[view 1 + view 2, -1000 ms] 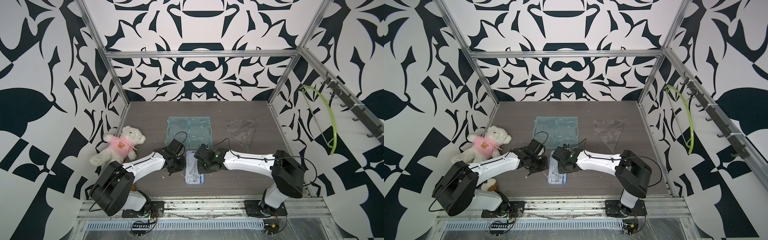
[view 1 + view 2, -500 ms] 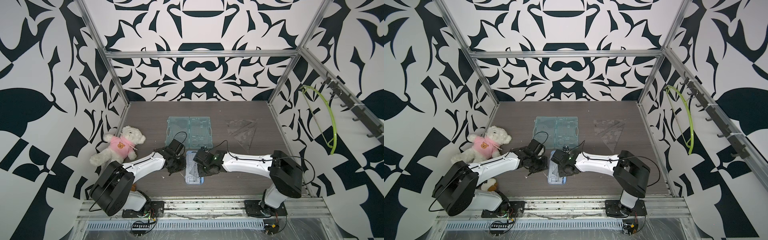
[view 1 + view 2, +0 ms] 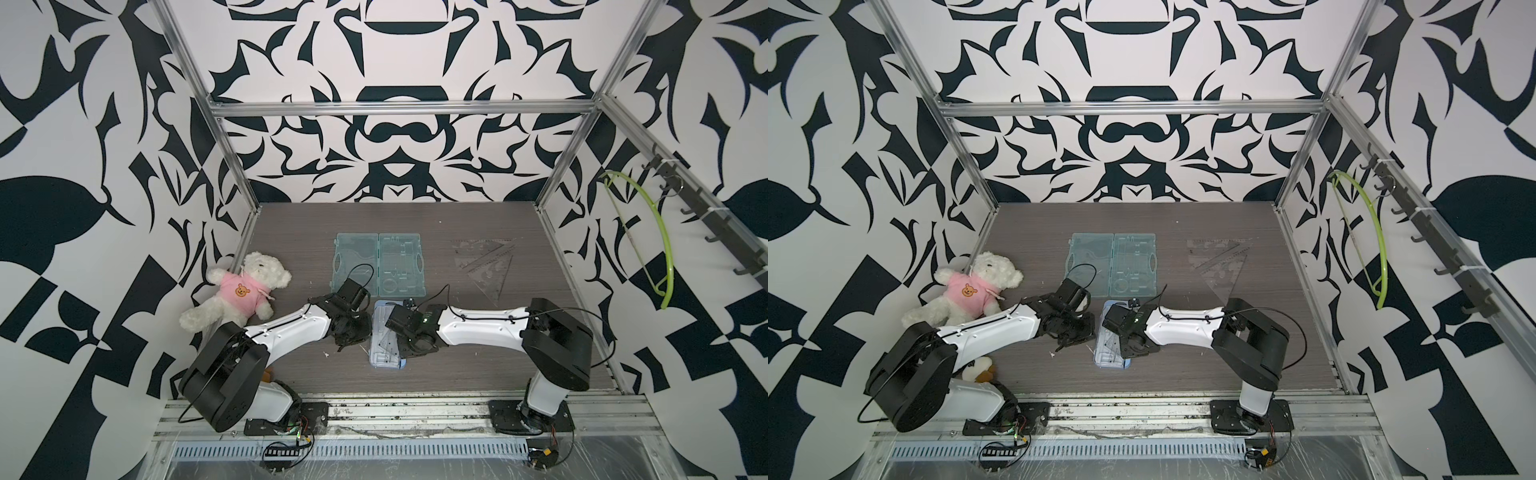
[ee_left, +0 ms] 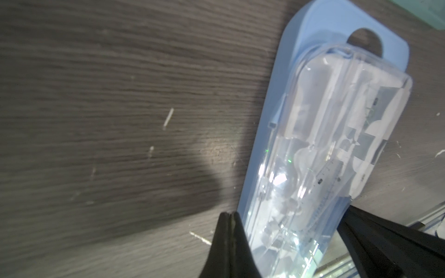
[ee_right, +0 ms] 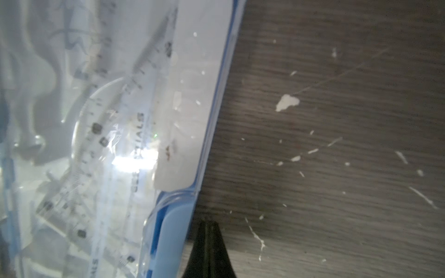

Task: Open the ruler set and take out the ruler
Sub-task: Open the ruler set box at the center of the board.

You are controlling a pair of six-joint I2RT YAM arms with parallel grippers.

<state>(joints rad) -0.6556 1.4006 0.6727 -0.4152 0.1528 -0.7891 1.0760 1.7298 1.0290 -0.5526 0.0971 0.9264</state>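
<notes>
The ruler set (image 3: 384,340) (image 3: 1109,347) is a clear blister pack on a blue backing card, lying closed and flat on the table between both arms. Clear rulers with scale marks (image 5: 96,134) (image 4: 328,174) show through its cover. My left gripper (image 3: 366,332) (image 4: 228,214) is shut and holds nothing, its tips resting at the pack's left edge. My right gripper (image 3: 406,347) (image 5: 209,223) is also shut with nothing in it, its tips on the table right beside the pack's right edge (image 5: 178,216). It shows as a dark wedge (image 4: 366,231) in the left wrist view.
An open teal plastic case (image 3: 378,264) lies behind the pack. Clear set squares (image 3: 484,262) lie at the back right. A teddy bear in a pink shirt (image 3: 241,291) sits at the left wall. A green hanger (image 3: 650,232) hangs on the right wall.
My right gripper has crept down and slightly nearer the front along the pack's right side. The left arm and the pack have not visibly moved.
</notes>
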